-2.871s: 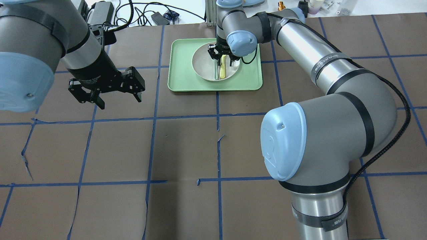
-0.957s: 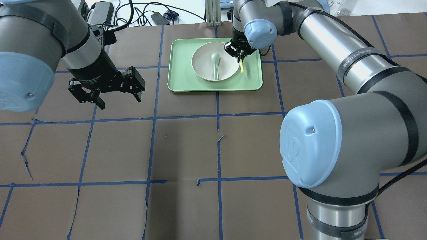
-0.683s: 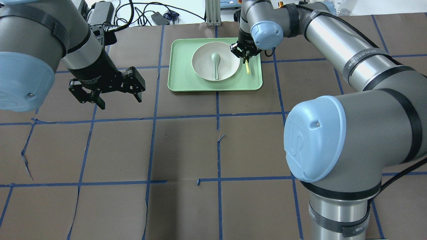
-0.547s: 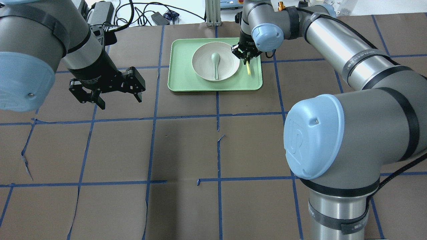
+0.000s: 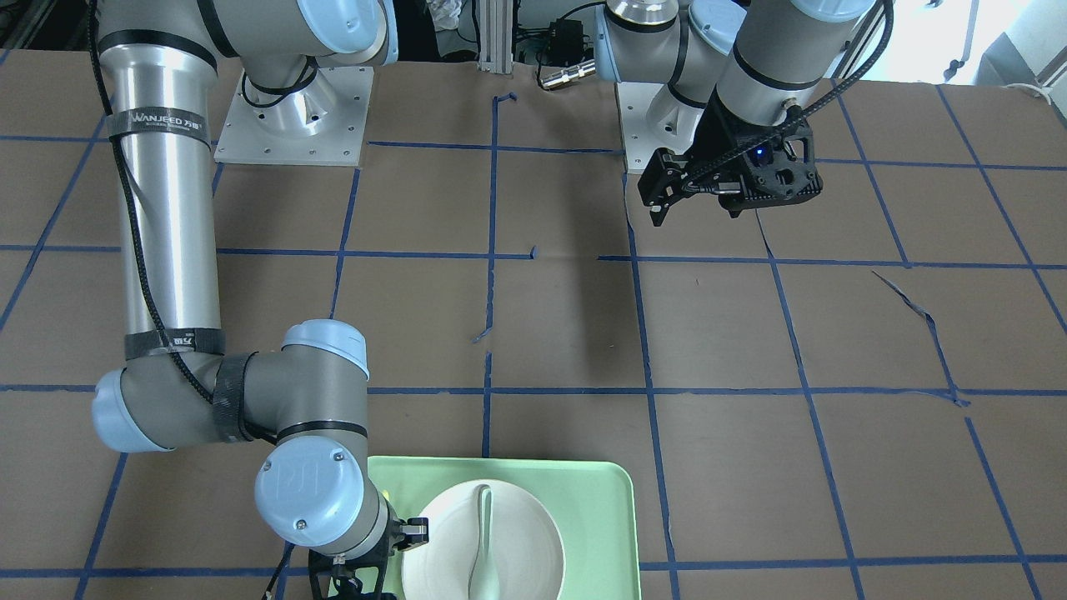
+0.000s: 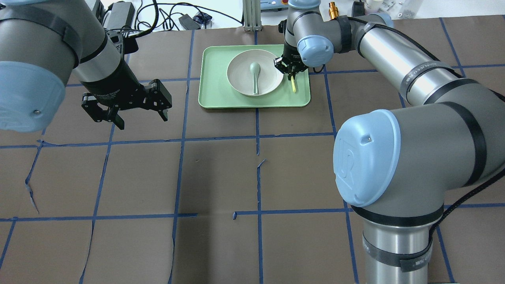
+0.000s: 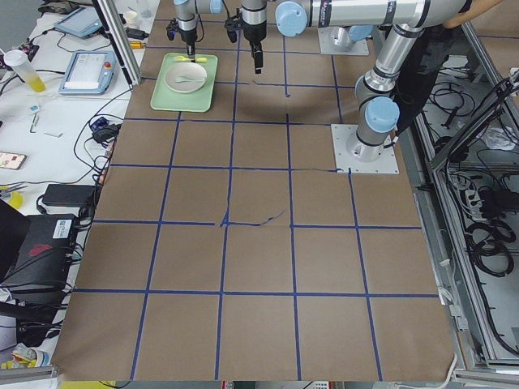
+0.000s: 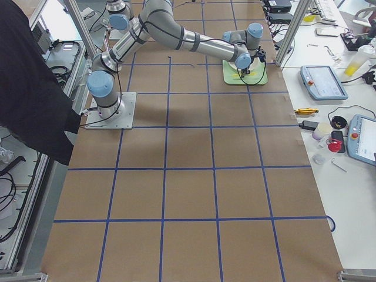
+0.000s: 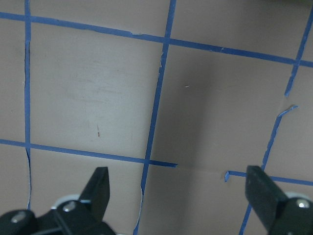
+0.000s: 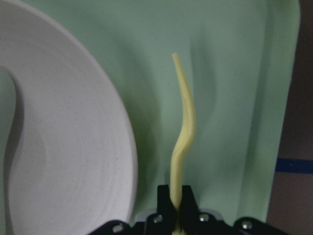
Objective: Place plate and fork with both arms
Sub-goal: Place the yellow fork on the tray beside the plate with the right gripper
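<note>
The right end effector [image 10: 176,201] is closed on one end of the fork [image 10: 184,122], whose free length points away over the tray [image 10: 230,98], just beside the plate [image 10: 73,147] and between it and the tray's right rim. Whether the fork touches the tray cannot be told. A spoon [image 6: 255,75] lies in the plate. The left end effector [image 6: 141,120] hangs with its jaws spread wide and holding nothing over the desk [image 6: 221,177], well apart from the tray.
</note>
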`<move>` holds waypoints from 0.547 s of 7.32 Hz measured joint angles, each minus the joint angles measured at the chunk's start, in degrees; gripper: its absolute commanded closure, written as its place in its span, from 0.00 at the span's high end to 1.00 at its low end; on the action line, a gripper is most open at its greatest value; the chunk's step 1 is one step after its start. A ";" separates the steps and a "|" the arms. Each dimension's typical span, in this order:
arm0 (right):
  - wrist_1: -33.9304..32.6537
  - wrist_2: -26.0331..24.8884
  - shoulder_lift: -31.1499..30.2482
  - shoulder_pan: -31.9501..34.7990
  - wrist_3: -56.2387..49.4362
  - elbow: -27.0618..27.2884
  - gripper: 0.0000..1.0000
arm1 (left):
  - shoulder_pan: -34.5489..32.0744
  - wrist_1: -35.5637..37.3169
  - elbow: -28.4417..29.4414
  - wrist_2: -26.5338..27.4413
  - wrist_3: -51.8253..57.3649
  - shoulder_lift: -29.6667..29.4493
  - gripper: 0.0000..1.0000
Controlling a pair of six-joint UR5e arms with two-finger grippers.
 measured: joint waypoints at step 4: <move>-0.10 -0.24 -0.30 -0.03 -0.79 0.72 0.87 | 0.00 0.02 0.00 0.00 0.00 0.06 1.00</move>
